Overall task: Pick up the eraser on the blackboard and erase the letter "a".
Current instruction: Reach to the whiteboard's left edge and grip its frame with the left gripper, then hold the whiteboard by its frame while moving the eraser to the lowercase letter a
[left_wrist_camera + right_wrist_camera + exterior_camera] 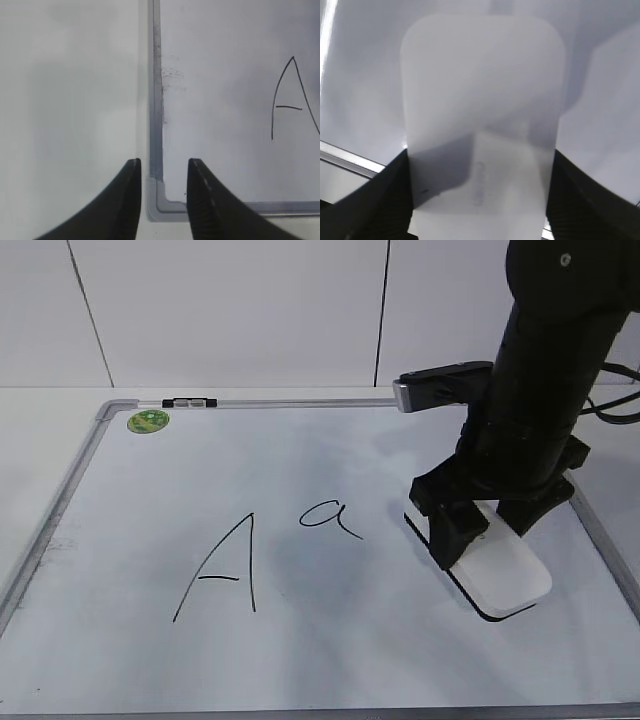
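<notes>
The white eraser [505, 575] lies on the blackboard [120, 660] at its right side, its black felt edge showing along the bottom. My right gripper [490, 525] comes down over its far end with a finger on each long side. In the right wrist view the eraser [480, 100] fills the frame and both fingers of the right gripper [480, 200] press its edges. The letter "a" [330, 517] is to the left of the eraser, apart from it. My left gripper [162, 170] is open and empty over the board's near left corner [160, 200].
A large capital "A" [225, 570] is drawn left of the small "a"; it also shows in the left wrist view [295, 100]. A green sticker [148, 421] and a small black-and-white marker [190, 401] sit at the board's far left edge. A white wall stands behind.
</notes>
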You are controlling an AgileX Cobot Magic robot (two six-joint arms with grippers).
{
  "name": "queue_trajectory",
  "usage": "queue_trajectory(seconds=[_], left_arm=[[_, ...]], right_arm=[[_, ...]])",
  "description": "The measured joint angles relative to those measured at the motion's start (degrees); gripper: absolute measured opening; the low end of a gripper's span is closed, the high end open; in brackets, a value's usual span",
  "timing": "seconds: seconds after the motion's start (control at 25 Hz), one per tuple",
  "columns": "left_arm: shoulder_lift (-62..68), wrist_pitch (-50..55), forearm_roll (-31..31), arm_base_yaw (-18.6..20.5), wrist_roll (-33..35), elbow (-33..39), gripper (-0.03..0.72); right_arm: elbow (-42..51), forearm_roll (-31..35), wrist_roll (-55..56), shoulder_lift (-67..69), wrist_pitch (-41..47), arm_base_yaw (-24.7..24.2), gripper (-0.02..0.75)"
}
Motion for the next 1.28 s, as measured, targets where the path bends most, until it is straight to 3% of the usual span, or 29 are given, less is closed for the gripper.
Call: queue_trajectory(seconds=[0.32, 0.64, 0.88, 1.28], left_arm=[[27.94, -1.48, 1.2, 0.0, 0.0, -15.59, 0.239], [46.32, 2.59, 1.2, 0.09, 1.5, -30.33, 0.238], [53.63, 3.53, 0.72, -0.83, 3.4, -32.32, 0.238], [63.33, 2.77, 0.03, -1.37, 4.04, -32.32, 0.237]], right_arm=[[0.0, 0.09, 0.0, 0.0, 0.11, 0.0, 0.531], [0.0, -2.36, 0.0, 0.0, 0.11, 0.0, 0.531], [-0.25, -4.72, -0.13, 0.09, 0.11, 0.0, 0.531], [-7.14, -2.68, -0.13, 5.61, 0.23, 0.0, 0.531]])
